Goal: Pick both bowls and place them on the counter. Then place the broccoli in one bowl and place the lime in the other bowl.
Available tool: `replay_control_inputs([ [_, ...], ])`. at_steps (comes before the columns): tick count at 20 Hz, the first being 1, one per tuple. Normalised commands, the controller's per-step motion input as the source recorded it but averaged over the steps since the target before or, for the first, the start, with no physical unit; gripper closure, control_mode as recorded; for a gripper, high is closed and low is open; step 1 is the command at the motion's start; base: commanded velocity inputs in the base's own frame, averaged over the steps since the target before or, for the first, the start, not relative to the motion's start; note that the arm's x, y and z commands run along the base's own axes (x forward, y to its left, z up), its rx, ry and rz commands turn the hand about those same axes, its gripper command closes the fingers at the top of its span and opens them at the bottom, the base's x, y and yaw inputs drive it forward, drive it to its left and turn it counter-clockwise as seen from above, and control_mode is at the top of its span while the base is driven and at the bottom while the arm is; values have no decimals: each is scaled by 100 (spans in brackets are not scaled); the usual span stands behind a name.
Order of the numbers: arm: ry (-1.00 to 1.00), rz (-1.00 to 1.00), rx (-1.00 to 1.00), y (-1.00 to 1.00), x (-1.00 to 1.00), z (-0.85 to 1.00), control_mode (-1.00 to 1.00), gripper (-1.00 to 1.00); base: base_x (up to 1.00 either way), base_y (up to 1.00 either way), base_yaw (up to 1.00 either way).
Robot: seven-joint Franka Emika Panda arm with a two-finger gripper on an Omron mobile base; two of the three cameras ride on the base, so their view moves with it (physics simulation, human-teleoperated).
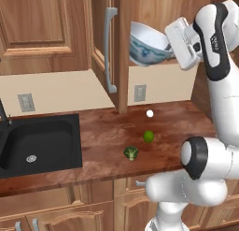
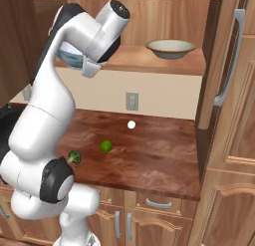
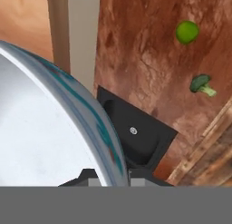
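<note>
Up high, the hand (image 1: 169, 46) grips the white bowl (image 1: 147, 44) — blue-patterned outside, tilted

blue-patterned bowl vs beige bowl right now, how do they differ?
The blue-patterned bowl is deep, white inside with blue outside; the beige bowl is wide, shallow, with a darker rim. The blue-patterned bowl is tipped on its side in the air, the gripper shut on its rim; the beige bowl sits upright on the cabinet shelf, untouched. Shared: both look empty, and neither is on the counter.
</note>
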Motion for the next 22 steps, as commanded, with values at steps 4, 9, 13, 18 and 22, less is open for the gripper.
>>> replay_control_inputs([
  [4,1,0,0,-22,-87,-5,-100,100,0,0,0],
  [9,7,0,-6,-24,-70,-34,-100,100,0,0,0],
  [13,0,0,-8,-18,-64,-51,-100,100,0,0,0],
  [18,0,0,-13,-14,-42,-57,-100,100,0,0,0],
  [22,0,0,-22,0,-9,-71,-100,100,0,0,0],
])
